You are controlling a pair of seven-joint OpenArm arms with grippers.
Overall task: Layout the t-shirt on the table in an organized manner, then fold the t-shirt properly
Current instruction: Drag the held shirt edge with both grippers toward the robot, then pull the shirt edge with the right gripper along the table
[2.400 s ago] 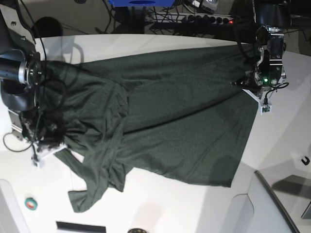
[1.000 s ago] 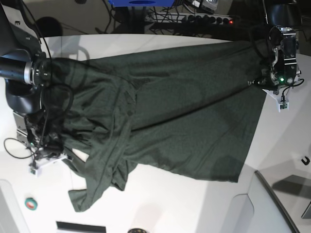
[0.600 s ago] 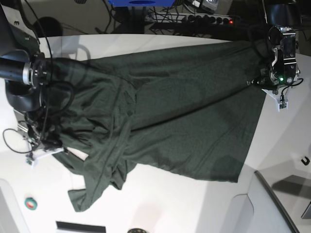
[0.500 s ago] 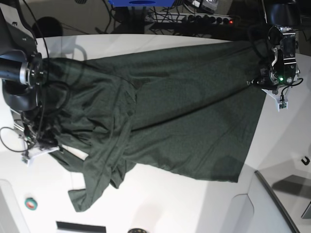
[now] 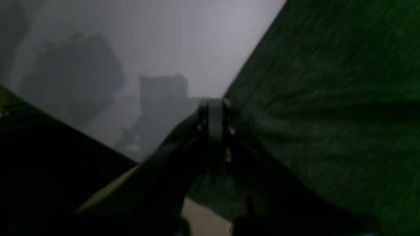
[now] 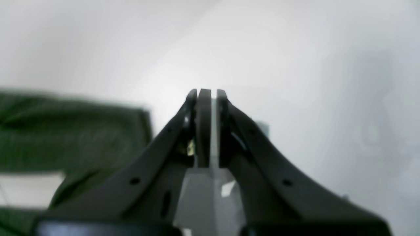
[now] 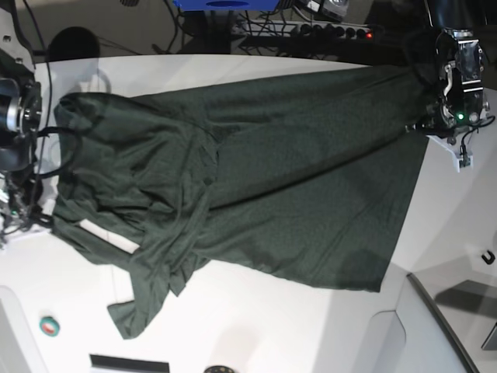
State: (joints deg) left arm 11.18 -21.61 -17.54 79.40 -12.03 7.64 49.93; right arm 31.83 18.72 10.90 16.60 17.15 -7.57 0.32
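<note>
The dark green t-shirt lies spread across the white table, flat on the right and bunched in folds on the left. My left gripper is shut on the shirt's right edge. In the left wrist view the cloth pulls in taut creases from the closed left gripper. My right gripper sits at the table's left edge, apart from the shirt. In the right wrist view the right gripper is shut with nothing in it, and the t-shirt lies off to its left on the bare table.
A teal tape roll lies near the front left corner. A small black hook sits at the right edge. A grey panel stands at the lower right. Cables and a power strip run behind the table.
My right gripper has moved left, off the bunched end of the shirt, which now lies drawn out further left. My left gripper has shifted slightly right and up with the hem.
</note>
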